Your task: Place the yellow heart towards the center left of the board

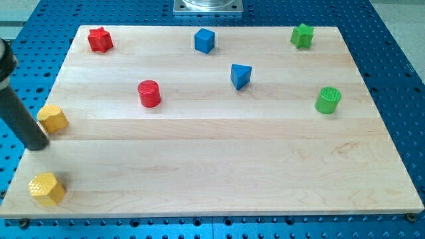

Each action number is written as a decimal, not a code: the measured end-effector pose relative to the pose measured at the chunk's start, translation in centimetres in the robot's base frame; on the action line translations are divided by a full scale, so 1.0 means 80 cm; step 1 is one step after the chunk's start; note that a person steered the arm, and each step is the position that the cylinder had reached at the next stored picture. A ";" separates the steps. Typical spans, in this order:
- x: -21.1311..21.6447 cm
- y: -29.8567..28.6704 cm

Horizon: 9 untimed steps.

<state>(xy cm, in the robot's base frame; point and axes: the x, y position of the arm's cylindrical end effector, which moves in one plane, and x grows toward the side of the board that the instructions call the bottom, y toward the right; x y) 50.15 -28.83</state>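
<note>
Camera view puts a yellow block [52, 118] at the board's [219, 172] left edge, about mid-height; whether it is the heart I cannot tell, its shape being unclear. My tip [36, 144] rests just below and left of it, close beside or touching; I cannot tell which. No gripper is fitted, so nothing is grasped. A second yellow block [46, 189] sits in the bottom left corner. Farther out stand a red cylinder [149, 93], red star [100, 40], blue cube [204, 40], blue wedge [240, 76], green star [302, 36] and green cylinder [327, 100].
</note>
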 end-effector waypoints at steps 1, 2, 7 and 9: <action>-0.039 0.006; -0.055 0.031; -0.033 0.056; -0.006 0.067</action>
<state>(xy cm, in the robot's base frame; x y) 49.63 -23.47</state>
